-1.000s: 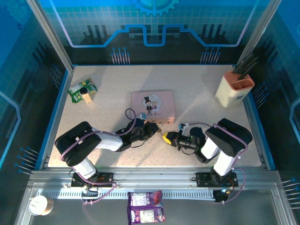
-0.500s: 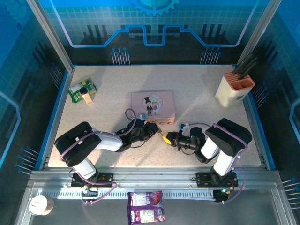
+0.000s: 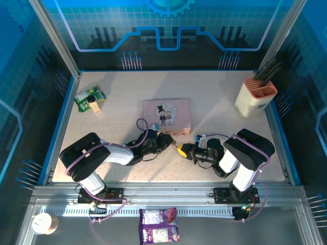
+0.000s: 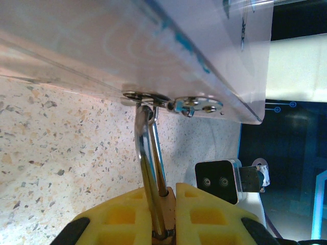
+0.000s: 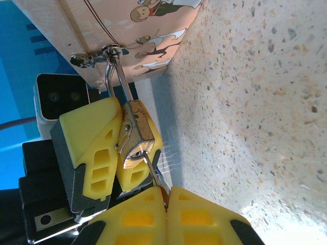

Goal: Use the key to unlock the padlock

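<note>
The brass padlock [image 5: 135,133] hangs by its silver shackle [image 4: 147,153] from the hasp rings [image 4: 147,96] on the front of the pink tin [image 3: 166,114]. My left gripper [image 4: 171,193] is shut on the padlock body [image 4: 172,217], its yellow fingers [image 5: 88,148] on either side. My right gripper [image 5: 167,193] is shut on the thin silver key [image 5: 153,173], whose tip sits at the keyhole in the padlock's bottom face. In the top view the left gripper [image 3: 167,139] and the right gripper [image 3: 182,149] meet just in front of the tin.
A cream holder with dark utensils [image 3: 255,94] stands at the back right. A green packet [image 3: 90,98] lies at the back left. A purple packet [image 3: 159,232] and a paper cup [image 3: 42,223] sit below the table's near rail.
</note>
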Motion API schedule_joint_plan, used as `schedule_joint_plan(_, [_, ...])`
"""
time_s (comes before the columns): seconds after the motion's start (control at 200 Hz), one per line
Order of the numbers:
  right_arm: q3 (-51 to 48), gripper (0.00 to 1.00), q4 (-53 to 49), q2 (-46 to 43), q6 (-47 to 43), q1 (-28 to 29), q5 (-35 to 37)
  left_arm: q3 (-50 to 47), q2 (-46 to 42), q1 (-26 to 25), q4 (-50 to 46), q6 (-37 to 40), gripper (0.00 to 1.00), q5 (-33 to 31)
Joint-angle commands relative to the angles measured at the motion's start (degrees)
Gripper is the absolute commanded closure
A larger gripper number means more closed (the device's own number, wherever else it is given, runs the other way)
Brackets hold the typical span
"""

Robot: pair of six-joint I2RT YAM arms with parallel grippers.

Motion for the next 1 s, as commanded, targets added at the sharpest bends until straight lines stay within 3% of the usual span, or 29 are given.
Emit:
schedule_joint_plan(0.0, [-0.2,1.00,1.4,-0.5,0.3,-0.9,-0.1,0.2,-1.8,-1.2,5.2,-2.4,0.89,2.5])
schedule_joint_plan(0.996, [-1.6,1.00,1.4,-2.0,0.2,-1.1,0.6,-0.4,-2.6,-1.2,4.5,-1.6,0.89,1.8])
